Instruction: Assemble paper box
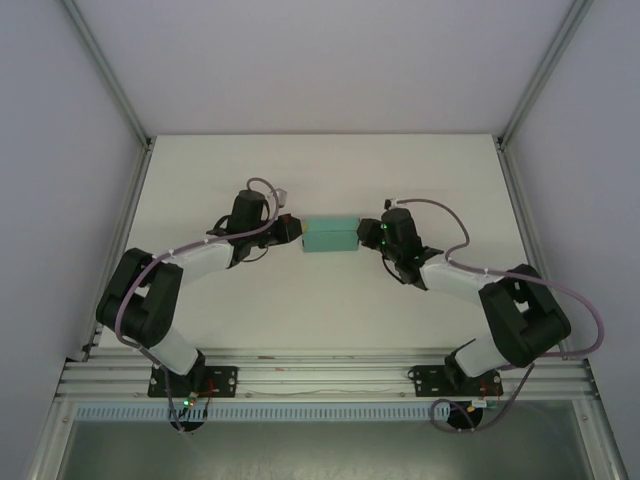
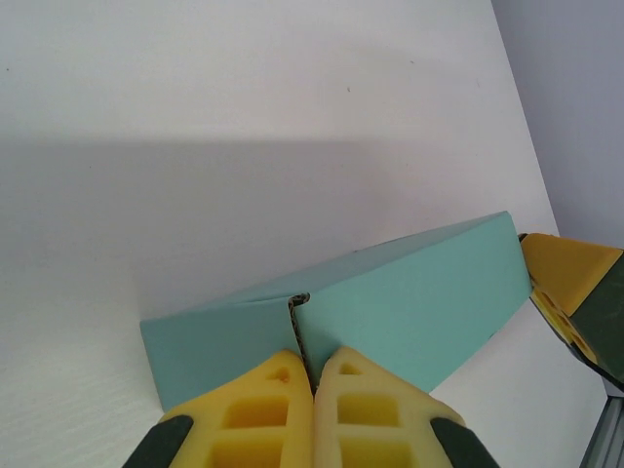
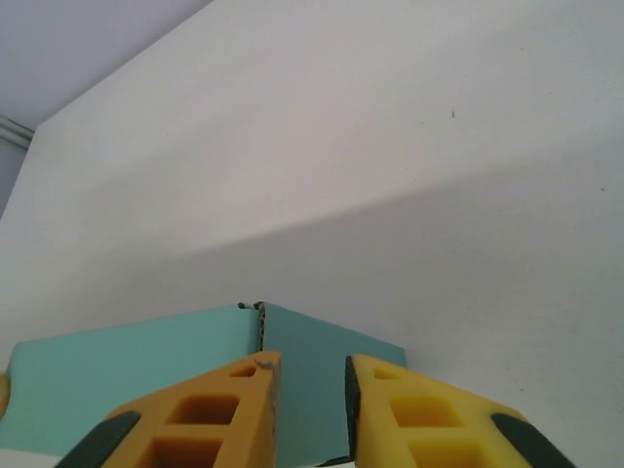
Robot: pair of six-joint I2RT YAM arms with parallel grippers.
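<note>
Desk (image 1: 320, 170): white. Both arms reach in from the near edge and meet around the middle of the desk.

Paper box (image 1: 330, 237): teal card, already folded into a closed rectangular body. It lies on its long side mid-desk, long axis running left to right, well clear of every edge. Both ends show a flap seam where two panels meet at a corner: left end (image 2: 297, 304), right end (image 3: 259, 310).

Step in hand, as judged: closing the ends. The walls are up, and what seems left is tucking and seating the end flaps. The left seam gapes a little, so that end looks not quite home.

Left jaws: at the box's left end, pads (image 2: 278, 405) pressed together with no gap. The seam edge runs down to the line where they meet. Cannot tell whether a thin flap is nipped there or the closed tips merely push on the end.

Right jaws: at the opposite end, parted by a narrow gap, fingers (image 3: 234, 400) straddling the corner with teal card showing between them. No firm clamp visible. One of its yellow fingers (image 2: 570, 278) sits against the far end in the left wrist view.

Next move calls for steady counter-pressure from one side while the other presses its flap flush. The card is thin, so light force along the long axis.
</note>
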